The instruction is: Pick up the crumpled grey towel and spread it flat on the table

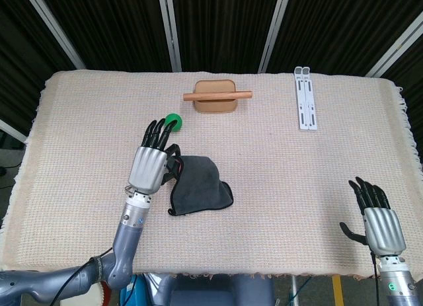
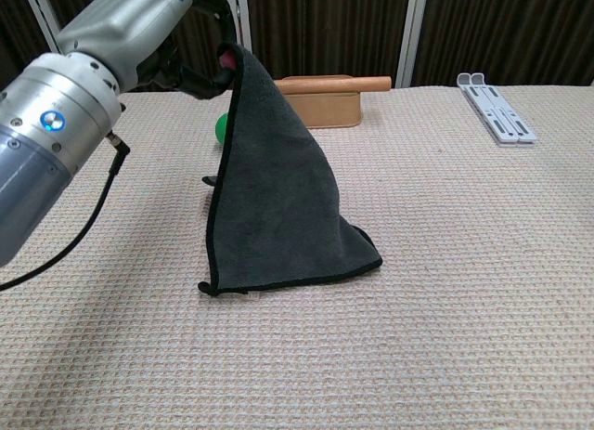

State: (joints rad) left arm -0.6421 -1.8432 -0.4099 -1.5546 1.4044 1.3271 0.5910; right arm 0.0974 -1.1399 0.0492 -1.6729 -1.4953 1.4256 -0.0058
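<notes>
The dark grey towel (image 1: 198,186) hangs in a tall tent shape (image 2: 269,188), its lower edge still on the table. My left hand (image 1: 151,164) is raised well above the table and pinches the towel's top corner; the chest view shows the same hand (image 2: 148,26) at the upper left. My right hand (image 1: 378,217) is held above the table's front right with its fingers spread and nothing in it. It does not appear in the chest view.
A green ball (image 1: 174,120) lies behind the towel, partly hidden by my left fingers and by the cloth (image 2: 219,128). A tan wooden block with a rod (image 1: 216,96) stands at the back centre. A white folding stand (image 1: 305,98) lies at the back right.
</notes>
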